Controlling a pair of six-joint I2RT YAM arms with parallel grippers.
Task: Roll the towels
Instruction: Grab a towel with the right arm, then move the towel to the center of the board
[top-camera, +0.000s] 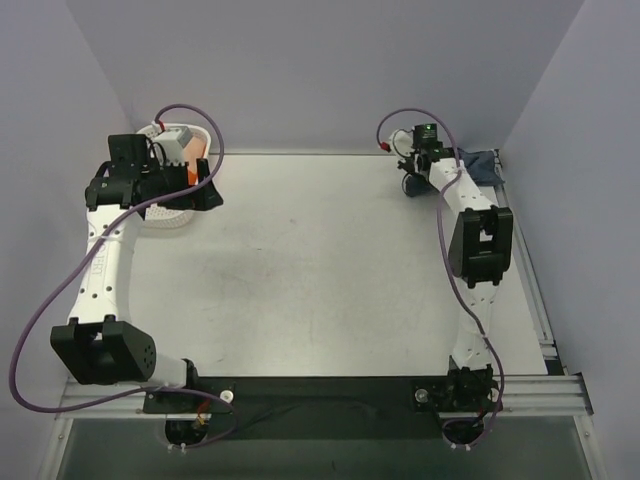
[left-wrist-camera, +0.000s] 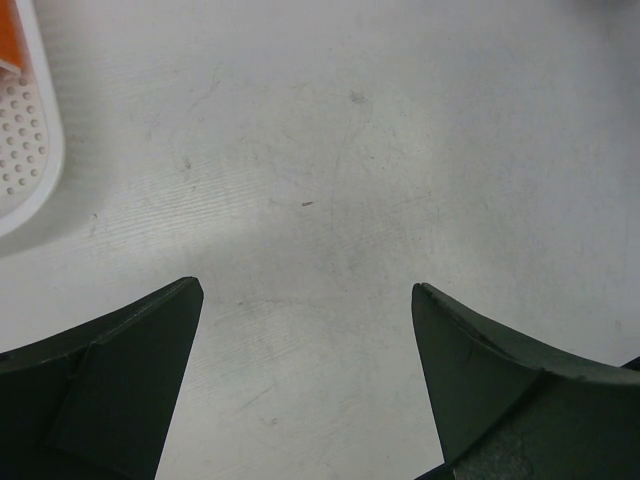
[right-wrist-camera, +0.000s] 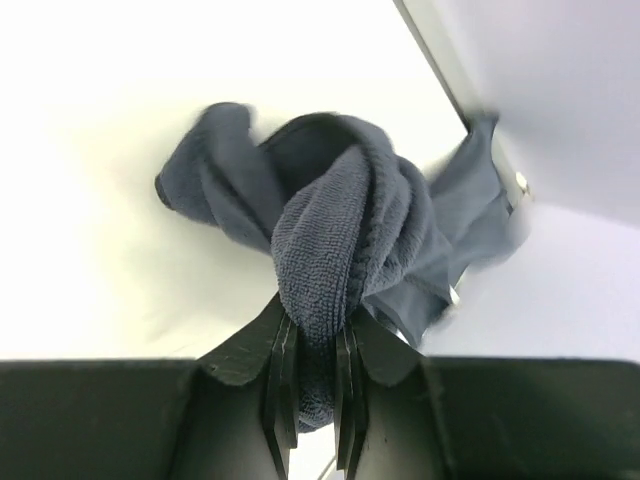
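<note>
The dark navy towel (top-camera: 482, 163) lies bunched in the far right corner against the wall. My right gripper (top-camera: 458, 160) is shut on a fold of it. In the right wrist view the gripper (right-wrist-camera: 312, 335) pinches a thick twisted fold of the navy towel (right-wrist-camera: 330, 220), and the rest trails toward the wall. The orange towel (top-camera: 193, 160) sits in the white basket (top-camera: 170, 218) at the far left, and only a sliver of it (left-wrist-camera: 8, 40) shows in the left wrist view. My left gripper (top-camera: 208, 182) is open and empty (left-wrist-camera: 307, 288) above bare table, just right of the basket.
The basket rim (left-wrist-camera: 30, 150) is at the left edge of the left wrist view. Pale walls close the table at the back and both sides. A metal rail (top-camera: 535, 290) runs along the right edge. Purple cables loop off both arms.
</note>
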